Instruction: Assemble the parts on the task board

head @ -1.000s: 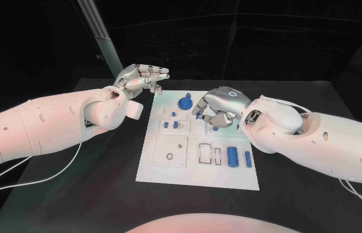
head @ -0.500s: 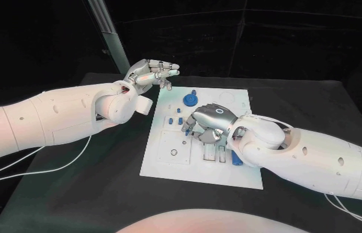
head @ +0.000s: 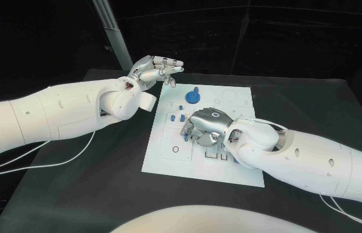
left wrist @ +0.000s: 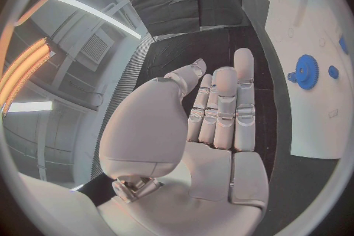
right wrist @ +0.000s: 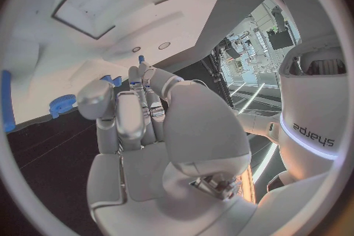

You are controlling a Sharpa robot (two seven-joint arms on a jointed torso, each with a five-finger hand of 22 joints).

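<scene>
- The right hand [head: 205, 127] hovers low over the middle of the task board [head: 170, 162], fingers curled in; whether it holds a part, I cannot tell.
- Small blue parts [head: 175, 118] stand on the board just left of that hand.
- A blue gear [head: 193, 96] sits at the board's far end.
- The left hand [head: 155, 71] hangs off the board's far left corner, fingers loosely bent together, holding nothing.

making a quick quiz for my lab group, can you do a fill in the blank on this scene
1. The task board is coloured ____.
2. The big blue gear lies at the board's ____ end from the robot.
3. The ____ hand hovers low over the board's middle.
4. The left hand, raised off the board, holds ____.

Missing words: white; far; right; nothing
</scene>
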